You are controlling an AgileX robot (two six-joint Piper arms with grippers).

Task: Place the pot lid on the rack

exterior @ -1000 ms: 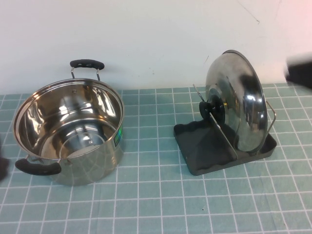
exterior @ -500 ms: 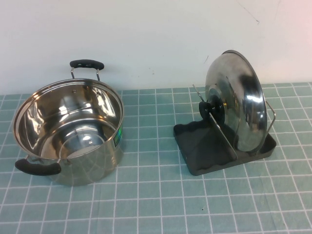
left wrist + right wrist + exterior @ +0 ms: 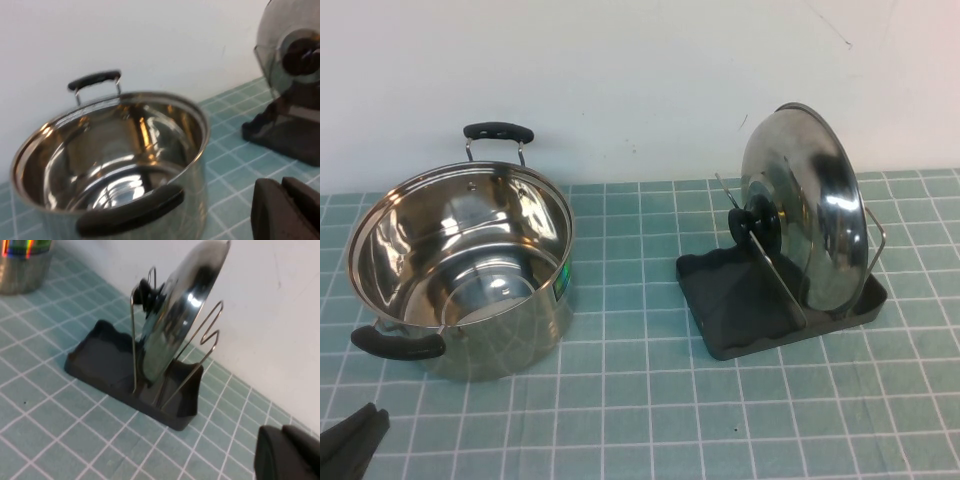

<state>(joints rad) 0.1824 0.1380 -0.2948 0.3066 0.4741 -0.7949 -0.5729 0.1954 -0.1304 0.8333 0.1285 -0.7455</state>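
The shiny steel pot lid stands on edge in the black rack, leaning between its silver wire supports, with its black knob facing the pot. The lid and the rack also show in the right wrist view, and the lid shows in the left wrist view. My left gripper is shut and empty at the near left corner, in front of the pot. My right gripper is shut and empty, off to the right of the rack and outside the high view.
A deep steel pot with two black handles stands empty at the left on the green gridded mat. A white wall closes the back. Open mat lies between pot and rack.
The right arm, a blur at the right edge one second ago, has left the high view. My left gripper has come into view at the near left corner. Lid and rack have not moved.
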